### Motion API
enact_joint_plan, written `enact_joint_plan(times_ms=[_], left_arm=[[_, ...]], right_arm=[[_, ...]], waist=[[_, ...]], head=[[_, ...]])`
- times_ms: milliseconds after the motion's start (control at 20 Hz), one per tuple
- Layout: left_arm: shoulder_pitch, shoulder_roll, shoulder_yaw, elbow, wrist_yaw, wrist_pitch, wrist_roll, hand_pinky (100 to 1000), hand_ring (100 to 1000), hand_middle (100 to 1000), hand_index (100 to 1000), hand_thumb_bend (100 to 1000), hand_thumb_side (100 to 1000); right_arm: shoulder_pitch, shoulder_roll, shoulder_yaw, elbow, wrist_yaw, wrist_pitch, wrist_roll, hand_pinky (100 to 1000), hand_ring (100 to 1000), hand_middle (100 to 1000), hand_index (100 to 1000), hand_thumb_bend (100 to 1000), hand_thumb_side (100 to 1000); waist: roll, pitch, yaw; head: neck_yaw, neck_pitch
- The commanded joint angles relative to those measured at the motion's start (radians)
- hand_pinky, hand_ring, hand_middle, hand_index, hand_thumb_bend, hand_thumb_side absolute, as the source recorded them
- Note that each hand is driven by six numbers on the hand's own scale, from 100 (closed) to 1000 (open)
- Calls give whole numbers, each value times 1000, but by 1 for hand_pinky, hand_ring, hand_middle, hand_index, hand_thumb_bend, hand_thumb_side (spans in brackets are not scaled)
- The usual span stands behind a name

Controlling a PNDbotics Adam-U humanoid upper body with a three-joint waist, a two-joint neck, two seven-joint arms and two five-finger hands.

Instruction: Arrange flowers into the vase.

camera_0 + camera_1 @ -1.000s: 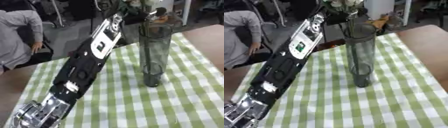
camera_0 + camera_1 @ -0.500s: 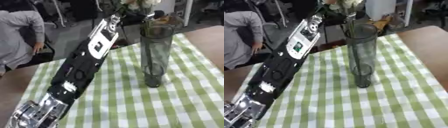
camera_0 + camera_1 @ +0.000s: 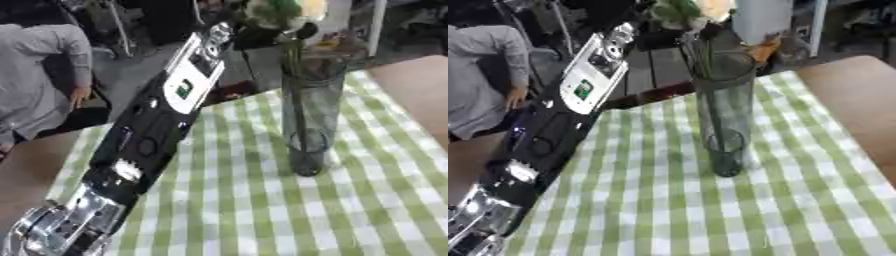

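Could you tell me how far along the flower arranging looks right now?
Done: flowers are in the vase; the tall clear glass vase stands upright on the green-and-white checked cloth. In hand: nothing; the left arm draws back from a pale flower with green leaves, stems entering the vase. The hand itself is hard to make out. Left: drawing back, open.

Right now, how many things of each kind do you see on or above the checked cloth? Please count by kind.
Glass vase: 1
Flower bunch, stems going down into the vase: 1
Green-and-white checked cloth: 1
Robot left arm, drawing back from the flowers: 1
Total: 4
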Motion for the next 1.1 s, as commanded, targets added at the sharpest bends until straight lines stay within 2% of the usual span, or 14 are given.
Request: enact_joint_plan(times_ms=[50,650,900,1100], left_arm=[[-12,38,0,-26,-5,3,-19,963,955,956,1000,991,720],[14,75,-7,-42,-11,2,-84,970,962,966,1000,997,698],[30,101,-13,-86,-29,3,-105,969,963,968,1000,997,703],[57,139,-19,-163,-39,-8,-119,964,960,965,1000,994,707]], right_arm=[[-5,-29,-6,-16,-2,-4,-7,689,775,820,885,100,1000],[4,-31,-8,-16,-2,-4,-11,689,774,818,885,100,1000],[10,-34,-11,-16,0,-5,-15,690,775,818,885,100,1000],[17,-37,-14,-16,2,-7,-19,690,774,818,884,100,1000]], waist=[[-23,-20,4],[-31,-26,18],[-38,-33,25],[-44,-40,36]], head=[[-2,8],[-3,13],[1,17],[6,25]])
